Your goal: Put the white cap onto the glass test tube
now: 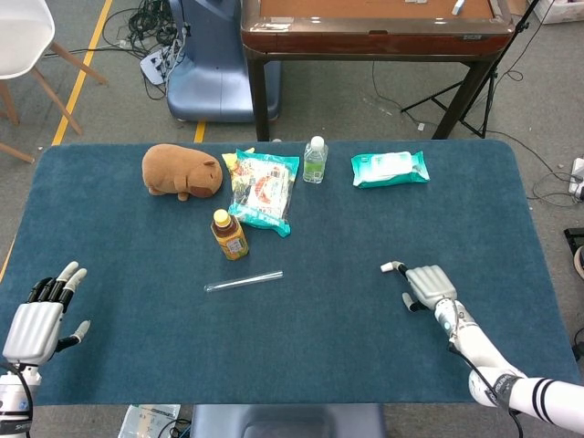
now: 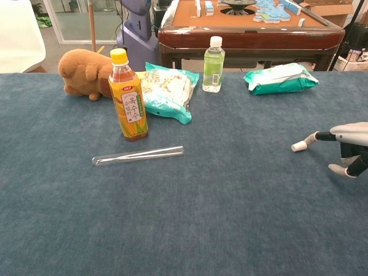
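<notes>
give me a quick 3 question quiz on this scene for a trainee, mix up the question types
1. True or false: the cap is already on the test tube.
2. Which hand has a fingertip at the cap? A) left hand B) right hand C) neither
3. Fill in: the test tube lies flat on the table, just in front of the ______ with the yellow lid.

Key
1. False. The cap lies on the table far right of the tube.
2. B. One fingertip meets the cap, which is not gripped; the left hand is open near the table's left edge.
3. Tea bottle.
</notes>
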### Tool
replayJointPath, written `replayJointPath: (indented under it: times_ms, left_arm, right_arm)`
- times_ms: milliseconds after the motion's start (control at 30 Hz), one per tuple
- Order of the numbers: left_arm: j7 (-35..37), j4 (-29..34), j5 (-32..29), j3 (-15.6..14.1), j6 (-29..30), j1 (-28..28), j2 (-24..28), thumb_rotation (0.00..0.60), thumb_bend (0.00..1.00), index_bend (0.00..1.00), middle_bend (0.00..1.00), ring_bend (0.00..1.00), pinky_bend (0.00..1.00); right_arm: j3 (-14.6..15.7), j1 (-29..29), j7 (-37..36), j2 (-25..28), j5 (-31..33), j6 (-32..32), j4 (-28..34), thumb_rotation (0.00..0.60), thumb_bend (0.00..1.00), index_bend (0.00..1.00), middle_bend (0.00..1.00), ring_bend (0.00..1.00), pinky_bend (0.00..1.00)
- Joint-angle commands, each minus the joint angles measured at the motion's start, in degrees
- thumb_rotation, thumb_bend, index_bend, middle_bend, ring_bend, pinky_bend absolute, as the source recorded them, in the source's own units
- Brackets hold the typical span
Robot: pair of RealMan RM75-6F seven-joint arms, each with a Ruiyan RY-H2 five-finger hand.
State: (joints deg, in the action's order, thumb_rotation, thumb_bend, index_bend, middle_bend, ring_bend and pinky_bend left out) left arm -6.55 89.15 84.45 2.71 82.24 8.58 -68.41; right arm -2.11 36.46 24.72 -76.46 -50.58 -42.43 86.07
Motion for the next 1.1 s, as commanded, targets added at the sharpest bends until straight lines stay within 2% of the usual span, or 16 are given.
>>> replayJointPath:
  times_ms: [33,633,867,967,1033,1100]
  left_arm:
    - [0.1,-0.1,0.1,0.0,0.2,-0.1,0.0,0.6,0.25,0.11,0.07,0.15,0.1]
    - [1.5,-1.6,0.0,-0.2,0.2,-0.3,-0.7,0.6,0.25,0.11,0.07,0.15,0.1]
    - [1.9,-1.9,0.4,-0.3,0.2,-0.3,-0.8,0.6,0.25,0.11,0.07,0.15,0.1]
    - [2.0,-2.0,0.5,-0.2,0.3,-0.3,-0.8,0.6,0.25,0.11,0.07,0.15,0.1]
    - [2.1,-2.0,0.6,-0.2,0.4,-0.3,-0.8,0.6,0.25,0.11,0.07,0.15,0.1]
    - [2.1,-2.0,0.8,-0.3,0.5,-0.3,-0.8,0.6,0.25,0.11,0.07,0.15,0.1]
  right_arm:
    - [0.4,0.1,0.1,0.2,-0.8,-0.9,1.1,0.6,0.51,0.11,1.0,1.0,1.0]
    - [1.8,1.1,2.0,1.7,-0.9,-4.7,5.9,0.6,0.51,0.11,1.0,1.0,1.0]
    - [1.6,0.1,-0.2,2.5,-3.8,-7.0,7.3,0.6,0.51,0.11,1.0,1.0,1.0]
    - [0.7,-1.1,-2.0,2.9,-6.5,-10.3,8.1,0.6,0.51,0.12,1.0,1.0,1.0]
    - [-0.3,-2.0,-2.9,2.3,-8.4,-13.6,7.3,0.6,0.43,0.16,1.0,1.0,1.0]
    - [-0.9,-2.5,-2.4,1.1,-9.6,-16.3,5.8,0.6,0.29,0.24,1.0,1.0,1.0]
